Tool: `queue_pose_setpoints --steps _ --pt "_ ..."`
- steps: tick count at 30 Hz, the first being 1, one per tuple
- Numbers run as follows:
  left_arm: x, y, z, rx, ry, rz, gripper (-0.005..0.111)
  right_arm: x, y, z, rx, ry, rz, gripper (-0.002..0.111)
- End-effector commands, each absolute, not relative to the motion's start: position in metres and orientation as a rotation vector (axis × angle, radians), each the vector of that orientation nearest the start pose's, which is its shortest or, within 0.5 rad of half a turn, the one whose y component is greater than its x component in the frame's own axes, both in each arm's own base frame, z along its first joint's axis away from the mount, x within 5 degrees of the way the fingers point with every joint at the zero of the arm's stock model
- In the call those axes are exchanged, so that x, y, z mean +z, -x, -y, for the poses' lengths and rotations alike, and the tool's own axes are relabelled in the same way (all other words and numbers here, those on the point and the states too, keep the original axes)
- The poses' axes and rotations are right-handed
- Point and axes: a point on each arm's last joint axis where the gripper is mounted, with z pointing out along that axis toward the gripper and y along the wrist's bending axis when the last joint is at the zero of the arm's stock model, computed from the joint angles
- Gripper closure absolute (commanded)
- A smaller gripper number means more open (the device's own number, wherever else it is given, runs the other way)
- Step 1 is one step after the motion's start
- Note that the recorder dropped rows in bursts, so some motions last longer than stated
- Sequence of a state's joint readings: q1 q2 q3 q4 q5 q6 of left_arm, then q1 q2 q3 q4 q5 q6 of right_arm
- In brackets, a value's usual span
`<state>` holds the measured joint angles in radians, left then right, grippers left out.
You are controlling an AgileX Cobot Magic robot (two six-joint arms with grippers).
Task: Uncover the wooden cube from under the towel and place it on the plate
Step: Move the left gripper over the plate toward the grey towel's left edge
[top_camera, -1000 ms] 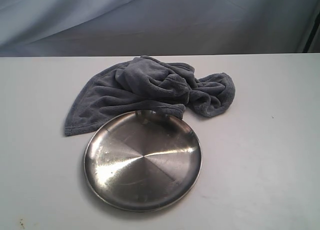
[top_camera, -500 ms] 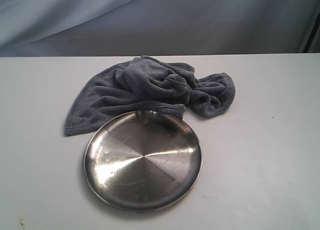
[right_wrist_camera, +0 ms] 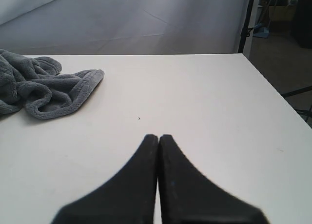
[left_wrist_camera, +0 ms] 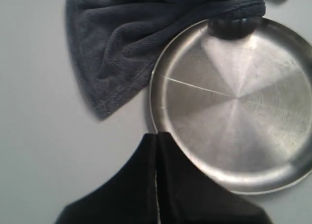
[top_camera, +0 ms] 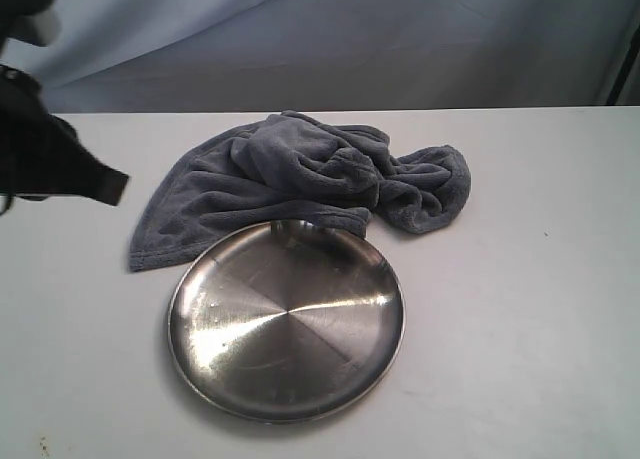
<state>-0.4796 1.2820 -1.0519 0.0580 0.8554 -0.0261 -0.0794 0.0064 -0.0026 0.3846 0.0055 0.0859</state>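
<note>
A crumpled blue-grey towel (top_camera: 300, 174) lies at the back middle of the white table, its hem overlapping the far rim of the steel plate (top_camera: 190, 279). No wooden cube shows; it is hidden. My left gripper (top_camera: 118, 187) has come in from the left edge, shut and empty, left of the towel. In the left wrist view the shut left gripper (left_wrist_camera: 157, 134) hovers above the table by the plate (left_wrist_camera: 273, 180) rim, with the towel (left_wrist_camera: 117, 43) beyond. The right gripper (right_wrist_camera: 158, 136) is shut and empty over bare table, the towel (right_wrist_camera: 44, 94) off to one side.
A grey-blue backdrop cloth (top_camera: 400, 39) hangs behind the table. The table's right edge (right_wrist_camera: 273, 94) shows in the right wrist view, with a dark stand pole (right_wrist_camera: 246, 19) beyond it.
The left arm has entered the exterior view from the left edge; it was out of sight before. Towel and plate have not moved.
</note>
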Motion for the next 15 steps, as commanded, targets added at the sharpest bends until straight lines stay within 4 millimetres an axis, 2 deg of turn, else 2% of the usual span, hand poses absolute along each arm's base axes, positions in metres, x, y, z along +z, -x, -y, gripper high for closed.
queue_pose_setpoints --steps 1,6,9,15 --pt "0.295 -0.25 0.16 -0.123 -0.56 -2.535 0.107 0.212 -0.056 0.004 0.327 -0.411 -1.451 0.105" --pt "0.27 -0.278 0.208 -0.172 -0.535 -2.645 0.107 0.212 -0.056 0.004 0.327 -0.411 -1.451 0.105" --pt "0.259 -0.298 0.229 -0.218 -0.5 -2.72 0.107 0.212 -0.056 0.004 0.327 -0.411 -1.451 0.105" --pt "0.236 -0.337 0.262 -0.25 -0.455 -2.736 0.107 0.212 -0.056 0.004 0.327 -0.411 -1.451 0.105"
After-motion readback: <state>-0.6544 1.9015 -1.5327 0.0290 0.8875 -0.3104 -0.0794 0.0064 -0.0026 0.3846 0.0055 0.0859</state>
